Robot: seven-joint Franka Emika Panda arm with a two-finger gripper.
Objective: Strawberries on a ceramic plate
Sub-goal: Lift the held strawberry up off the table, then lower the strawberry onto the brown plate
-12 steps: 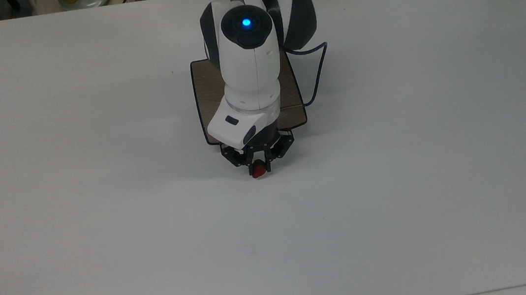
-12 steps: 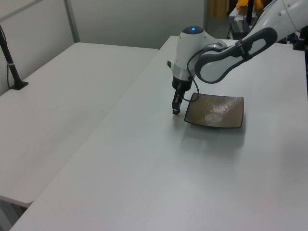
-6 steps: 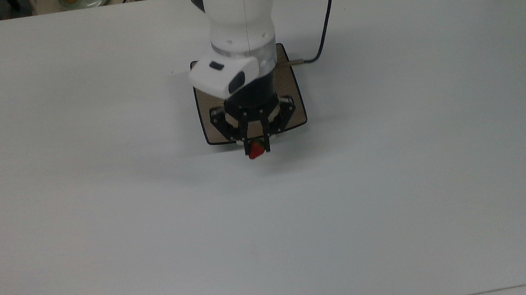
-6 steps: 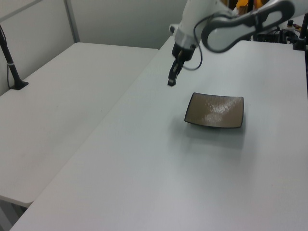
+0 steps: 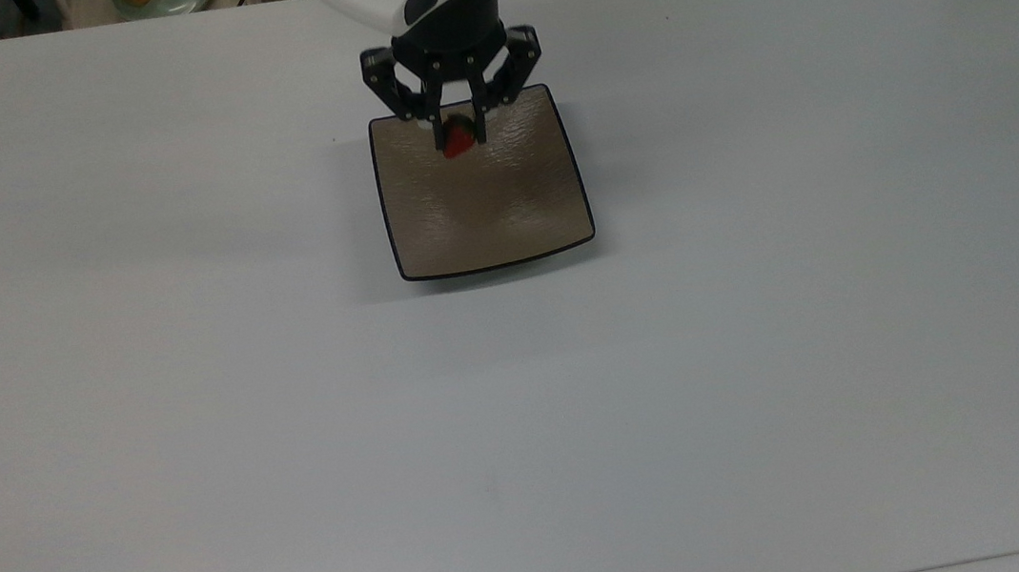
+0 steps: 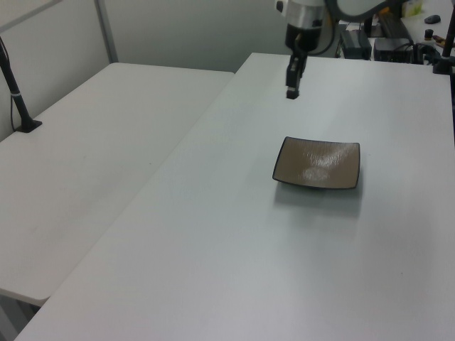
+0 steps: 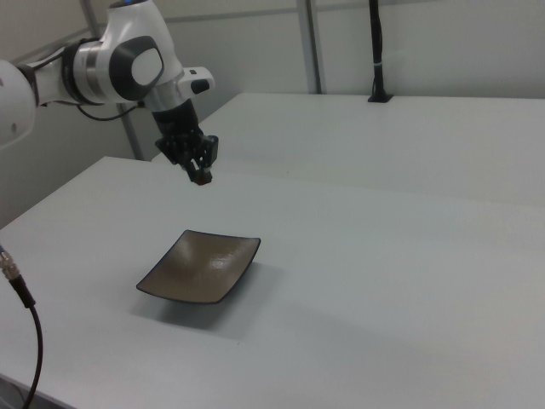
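Strawberry (image 5: 456,142), one only, small and red, is pinched between the two dark fingers of the gripper (image 5: 457,138), which are drawn in narrow around it. In the top view its red tip pokes out just below the fingertips, and the fruit appears over the plate's (image 5: 500,205) far edge, toward the top of that picture. In the right view the gripper (image 7: 202,177) hangs well above the table (image 7: 383,281), pointing down, with a speck of red at its tip, and the plate (image 7: 200,267) lies flat below and nearer the camera. In the left view the gripper (image 6: 292,91) is likewise raised high over the table (image 6: 213,249), apart from the plate (image 6: 318,163).

Counted: one strawberry, one square brown plate with a thin dark rim, one white arm (image 7: 119,60) carrying the gripper. The plate's surface is bare; the fruit does not touch it.
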